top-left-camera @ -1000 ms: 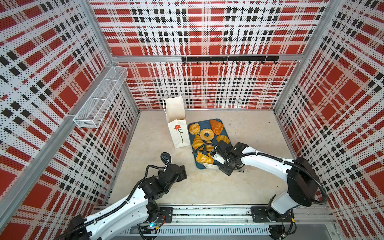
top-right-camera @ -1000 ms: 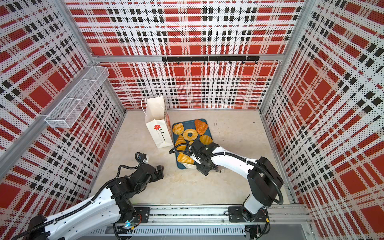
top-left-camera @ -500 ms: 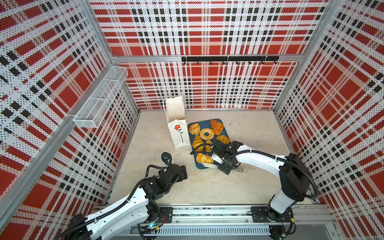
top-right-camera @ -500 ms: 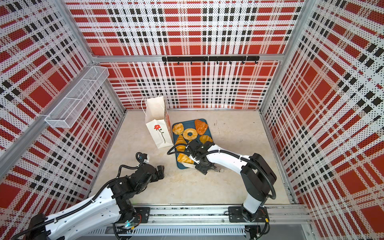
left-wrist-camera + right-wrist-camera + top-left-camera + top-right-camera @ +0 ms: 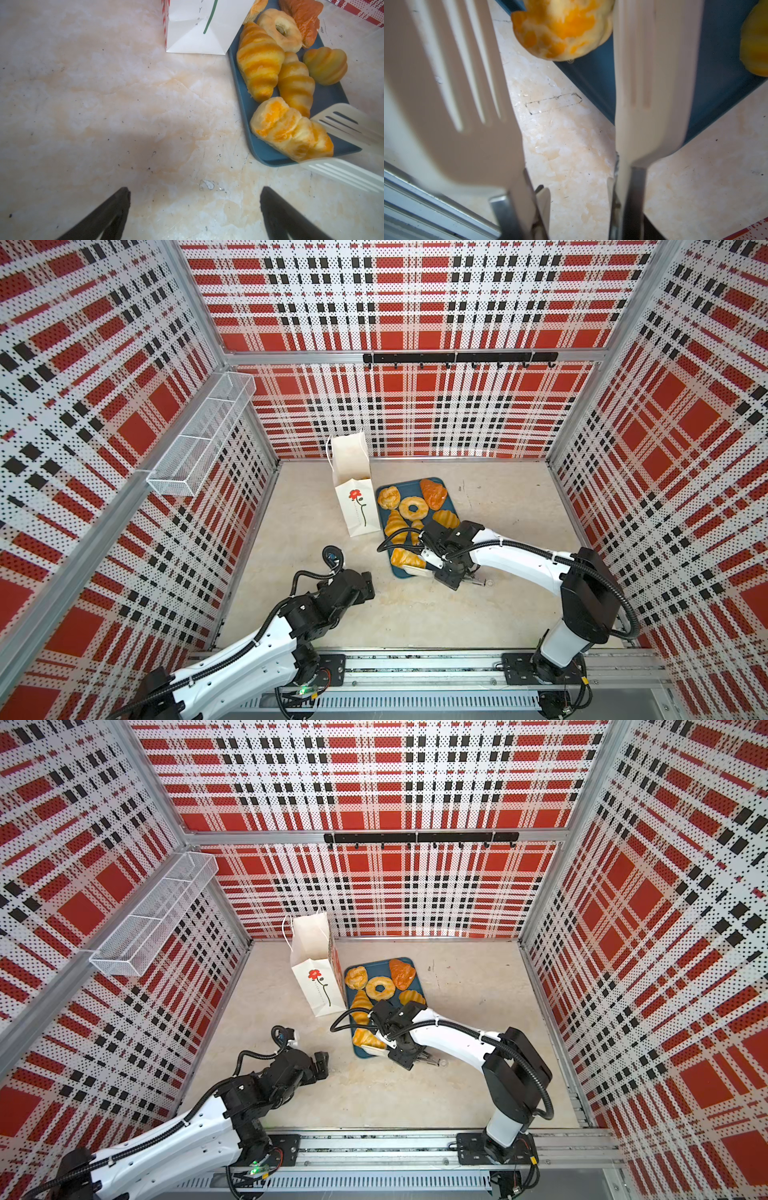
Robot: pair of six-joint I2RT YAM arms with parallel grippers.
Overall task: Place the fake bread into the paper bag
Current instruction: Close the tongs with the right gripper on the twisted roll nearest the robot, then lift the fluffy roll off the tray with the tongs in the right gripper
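The right gripper (image 5: 449, 568) is clamped on the metal arms of the white slotted-blade tongs (image 5: 340, 122). The blades stand apart on either side of the nearest golden-yellow ridged toy pastry (image 5: 291, 131) and are not yet closed on it. That pastry lies at the near edge of the dark blue plastic tray (image 5: 268, 159), and one blade sits beyond the rim, over the table (image 5: 104, 104). A squeeze from here could catch the rim and drag the tray, or push the soft piece off it.

The tall white paper bag with the red flower (image 5: 357, 510) stands upright just beside the tray with nothing steadying it, so a bump on the way in may tip it. The left gripper (image 5: 194, 192) hovers spread wide over bare table, holding nothing.

Seven pieces of fake bread (image 5: 412, 508) show on the tray; none shows inside the bag.
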